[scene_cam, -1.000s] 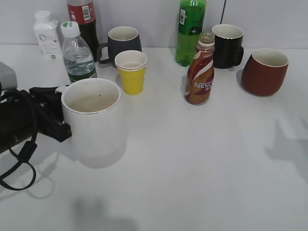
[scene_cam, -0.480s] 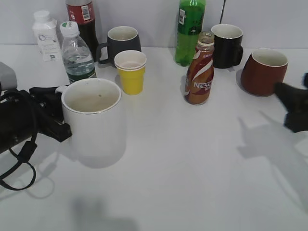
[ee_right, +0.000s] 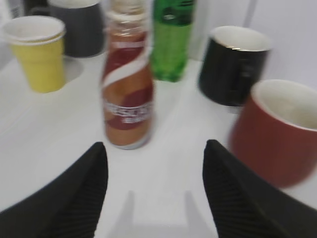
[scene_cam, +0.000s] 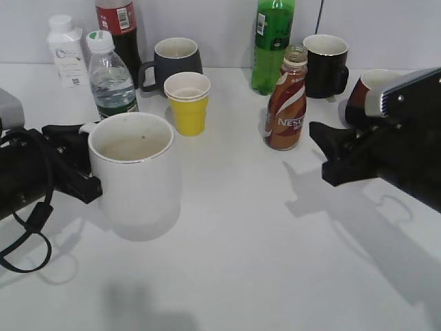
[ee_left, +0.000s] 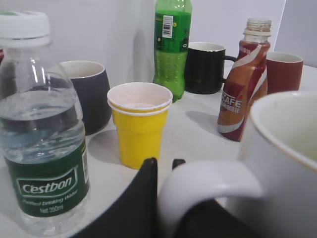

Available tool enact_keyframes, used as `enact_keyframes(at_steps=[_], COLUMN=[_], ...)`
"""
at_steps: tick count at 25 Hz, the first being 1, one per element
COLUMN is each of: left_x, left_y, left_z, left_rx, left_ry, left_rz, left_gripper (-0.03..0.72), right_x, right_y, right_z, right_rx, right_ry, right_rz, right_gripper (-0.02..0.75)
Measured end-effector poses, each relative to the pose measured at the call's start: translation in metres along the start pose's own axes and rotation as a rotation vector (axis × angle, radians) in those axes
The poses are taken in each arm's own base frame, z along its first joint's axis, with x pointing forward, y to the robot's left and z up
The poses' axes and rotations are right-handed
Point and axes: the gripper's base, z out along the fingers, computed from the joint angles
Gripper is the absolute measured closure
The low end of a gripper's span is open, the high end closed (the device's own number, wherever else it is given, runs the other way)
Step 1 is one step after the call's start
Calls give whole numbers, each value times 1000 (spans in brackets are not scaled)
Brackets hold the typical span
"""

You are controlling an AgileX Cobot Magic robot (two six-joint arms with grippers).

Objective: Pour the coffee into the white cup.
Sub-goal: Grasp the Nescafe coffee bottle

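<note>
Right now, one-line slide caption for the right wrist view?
Open right claw approaches the uncapped Nescafe coffee bottle, with a yellow paper cup and red mug alongside.

Left hand point(ee_left: 163, 171) tips prob. behind white cup point(ee_left: 277, 163) handle

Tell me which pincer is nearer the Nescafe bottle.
Right. The right pincer hangs open just to the right of the Nescafe bottle, facing it without touching. The left pincer is far off on the bottle's other side, holding the white cup by its handle.
</note>
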Motion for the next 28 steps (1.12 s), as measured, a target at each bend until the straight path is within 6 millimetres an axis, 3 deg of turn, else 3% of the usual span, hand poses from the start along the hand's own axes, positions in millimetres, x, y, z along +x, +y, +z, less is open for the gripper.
enact_keyframes(at_steps=[7,22,28], left_x=[0,0,0], left_y=[0,0,0], left_z=[0,0,0], left_rx=[0,0,0], left_ry=[0,0,0], left_rz=[0,0,0], left_gripper=[629,629,629], right_x=[16,46,54], right_y=[-1,0,0], right_z=[29,116,140], right_rx=[25,14,18], right_ry=[-30,-21,-35], right_rz=[51,60,69], right_gripper=[82,64,77])
